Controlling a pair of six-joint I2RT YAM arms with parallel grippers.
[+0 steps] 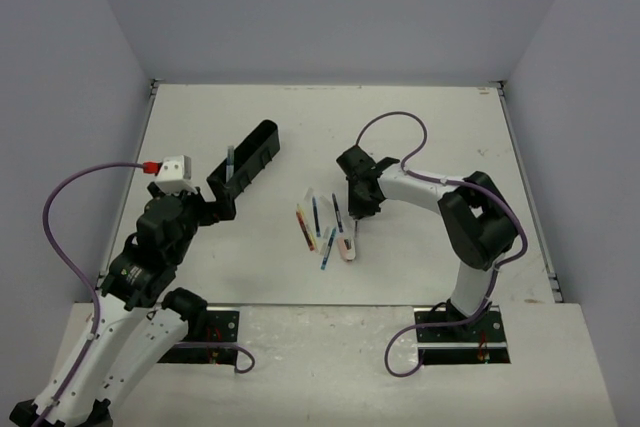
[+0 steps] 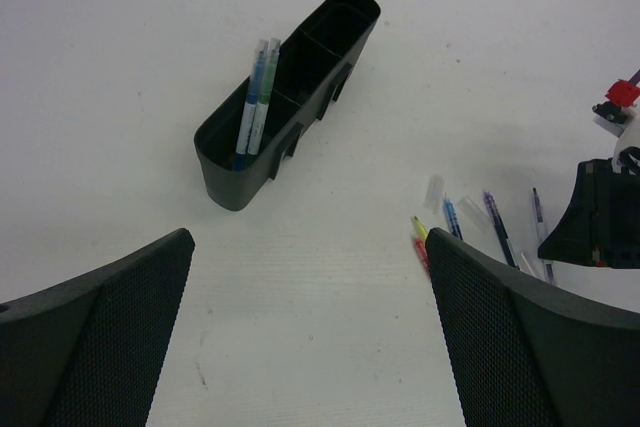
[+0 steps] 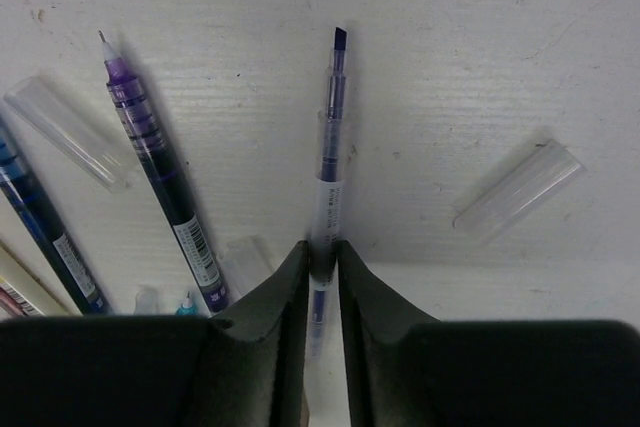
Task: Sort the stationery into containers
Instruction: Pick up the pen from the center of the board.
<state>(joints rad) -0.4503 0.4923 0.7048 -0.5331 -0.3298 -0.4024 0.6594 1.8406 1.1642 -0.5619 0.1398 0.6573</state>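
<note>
The black organiser tray [image 1: 250, 159] [image 2: 300, 87] lies at a slant left of centre, with two blue and green pens [image 2: 258, 97] standing in its near compartment. Several pens [image 1: 322, 222] lie fanned on the table's middle, and a pinkish eraser block [image 1: 347, 245] sits beside them. My right gripper [image 1: 354, 213] [image 3: 322, 257] is down on the table, jaws pinched on a clear-bodied purple pen [image 3: 330, 147] that still rests on the surface. My left gripper [image 1: 207, 202] [image 2: 312, 239] hangs wide open just short of the tray's near end, holding nothing.
Two loose clear caps [image 3: 517, 187] [image 3: 65, 132] lie near the gripped pen. A dark purple barcoded pen [image 3: 160, 167] and a blue pen [image 3: 40, 217] lie to its left. Yellow and red markers [image 2: 420, 232] show by my left gripper's right finger.
</note>
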